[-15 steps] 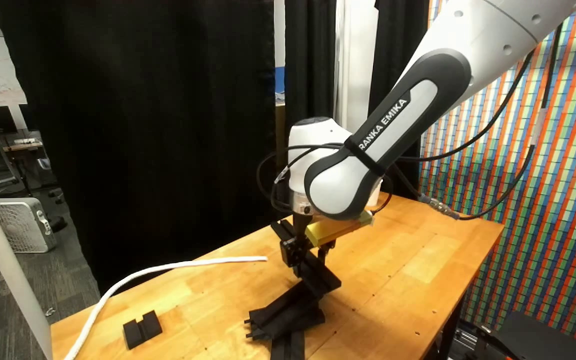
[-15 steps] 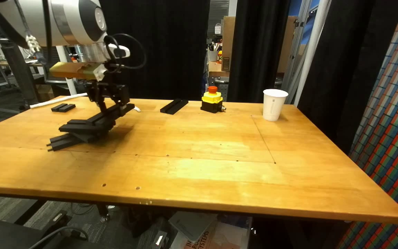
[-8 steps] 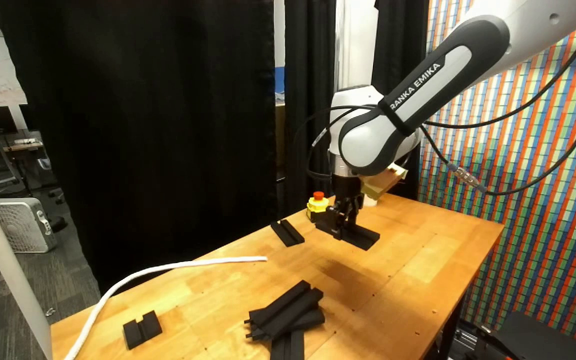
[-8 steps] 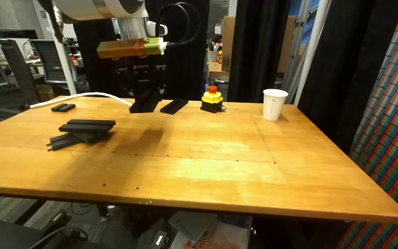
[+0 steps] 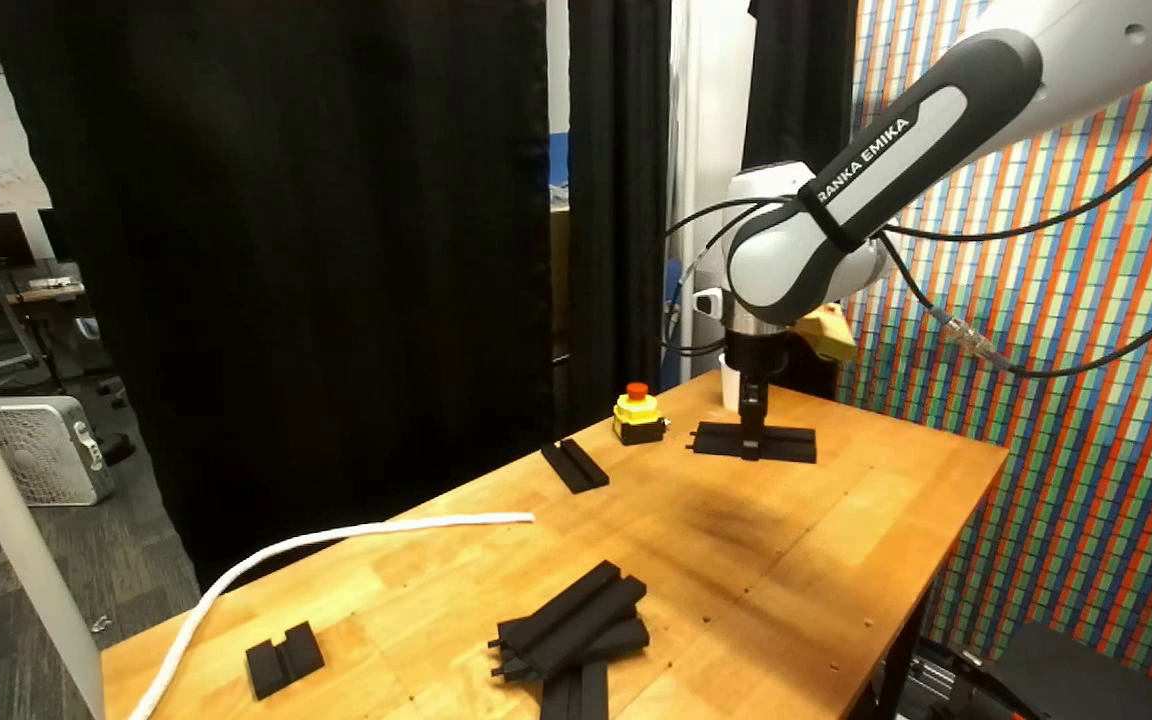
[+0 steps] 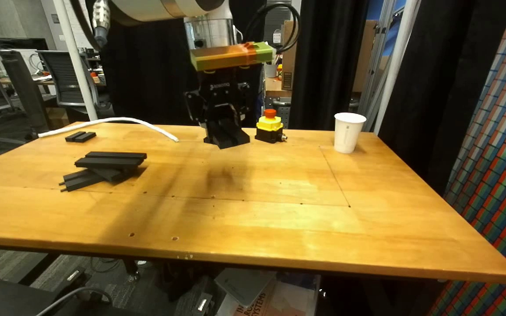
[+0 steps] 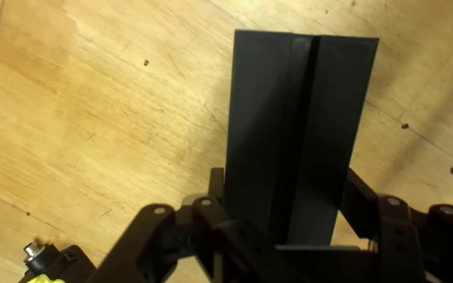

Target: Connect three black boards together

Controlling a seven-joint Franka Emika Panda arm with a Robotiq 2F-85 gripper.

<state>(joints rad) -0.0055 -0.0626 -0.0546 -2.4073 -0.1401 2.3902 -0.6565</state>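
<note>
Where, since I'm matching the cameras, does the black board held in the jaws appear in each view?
In an exterior view: black board, right of and below centre; button box to its left.
In an exterior view: black board, just above and left of centre; button box to its right.
In the wrist view: black board, right of centre, between the jaws; button box cut off at bottom left.
Shared landmark: the button box, yellow and black.

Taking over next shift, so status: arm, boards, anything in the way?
Fingers shut on grooved black board, above tabletop. More boards piled crosswise. Emergency-stop button close by, possible snag.
</note>
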